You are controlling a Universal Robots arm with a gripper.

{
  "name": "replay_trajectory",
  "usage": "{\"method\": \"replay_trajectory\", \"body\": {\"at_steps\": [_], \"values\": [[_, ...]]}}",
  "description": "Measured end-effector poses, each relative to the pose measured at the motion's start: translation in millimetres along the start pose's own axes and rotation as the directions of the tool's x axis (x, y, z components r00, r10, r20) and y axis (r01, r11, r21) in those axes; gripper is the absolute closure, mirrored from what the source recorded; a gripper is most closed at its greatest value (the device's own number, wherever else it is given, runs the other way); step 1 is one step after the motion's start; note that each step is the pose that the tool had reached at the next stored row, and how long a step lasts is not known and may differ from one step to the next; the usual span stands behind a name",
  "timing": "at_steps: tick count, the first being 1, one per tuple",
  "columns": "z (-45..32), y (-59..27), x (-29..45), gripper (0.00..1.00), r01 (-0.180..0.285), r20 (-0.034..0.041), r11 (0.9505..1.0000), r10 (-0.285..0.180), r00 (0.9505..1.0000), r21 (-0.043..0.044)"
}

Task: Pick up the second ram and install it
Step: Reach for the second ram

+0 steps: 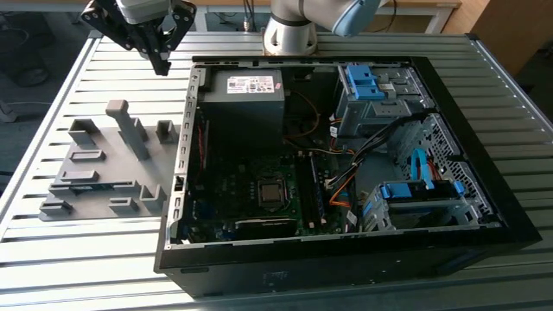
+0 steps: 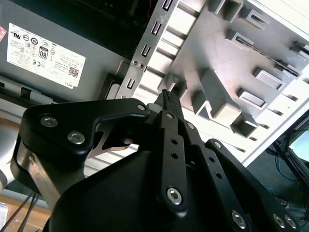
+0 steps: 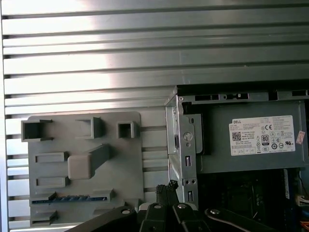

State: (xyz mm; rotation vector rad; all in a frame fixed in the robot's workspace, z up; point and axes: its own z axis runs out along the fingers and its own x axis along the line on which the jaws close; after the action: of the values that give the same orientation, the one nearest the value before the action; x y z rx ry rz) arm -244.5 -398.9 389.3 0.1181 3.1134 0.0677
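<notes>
The second ram [image 1: 97, 186] lies as a thin dark strip with blue marks in a slot of the grey holder plate [image 1: 61, 162], on the exterior view's left; in the first wrist view the ram [image 3: 70, 198] sits low on that plate [image 3: 130, 164]. My gripper [image 1: 162, 67] hangs high above the table beyond the plate's far end, next to the case's back corner. Its black fingers [image 2: 167, 99] are pressed together, with nothing between them. In the first wrist view the gripper [image 3: 167, 186] is over the case's metal edge.
The open computer case [image 1: 186, 162] lies on the slatted table, with the power supply [image 1: 248, 84], motherboard [image 1: 270, 192], loose cables and blue drive brackets [image 1: 363, 81] inside. A dark memory stick [image 1: 316, 188] stands beside the processor socket. Grey upright blocks [image 1: 129, 129] rise from the holder plate.
</notes>
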Motion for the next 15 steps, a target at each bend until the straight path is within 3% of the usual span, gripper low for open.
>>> {"method": "replay_trajectory", "body": {"at_steps": [15], "values": [[0.4,-0.7,9.1,0.89,0.000,-0.0001,1.0000,0.000,1.0000,0.0000]]}}
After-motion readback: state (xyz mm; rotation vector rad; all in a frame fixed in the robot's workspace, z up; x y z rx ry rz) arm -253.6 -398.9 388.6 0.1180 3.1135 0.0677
